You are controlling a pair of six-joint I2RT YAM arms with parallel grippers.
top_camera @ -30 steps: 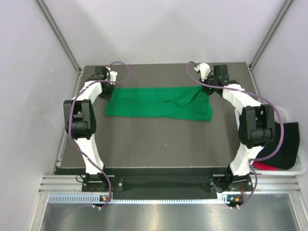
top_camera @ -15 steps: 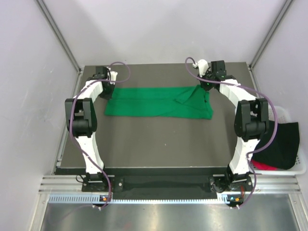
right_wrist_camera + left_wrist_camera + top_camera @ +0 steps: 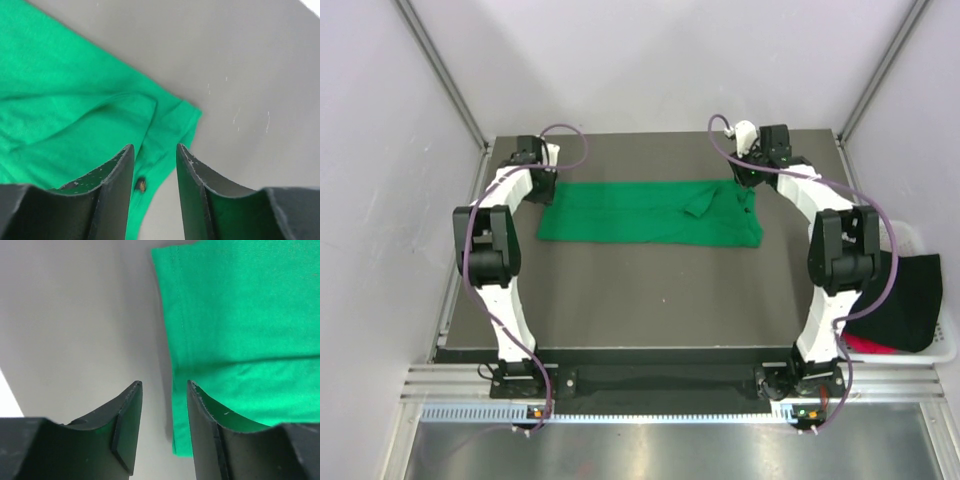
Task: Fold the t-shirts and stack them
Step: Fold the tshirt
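Note:
A bright green t-shirt [image 3: 640,212] lies across the far half of the table as a long flat band, with a small crumpled flap near its right end. My left gripper [image 3: 544,180] hovers at the shirt's far left corner. In the left wrist view its jaws [image 3: 164,386] stand open over the cloth's edge [image 3: 240,315], holding nothing. Over the far right corner my right gripper [image 3: 748,178] is also open [image 3: 155,148], with the green corner [image 3: 65,100] lying loose below. A black t-shirt [image 3: 910,298] and a red one [image 3: 868,346] sit bunched at the right.
A white basket [image 3: 946,350] holding the black and red cloth hangs off the table's right edge [image 3: 798,300]. The dark tabletop [image 3: 640,300] runs bare from the green shirt to the arm bases. Grey walls and metal posts close in the far side.
Both grippers have gone from shut to open and let go of the green shirt's far corners. The right end of the cloth has dropped flat, leaving a small flap.

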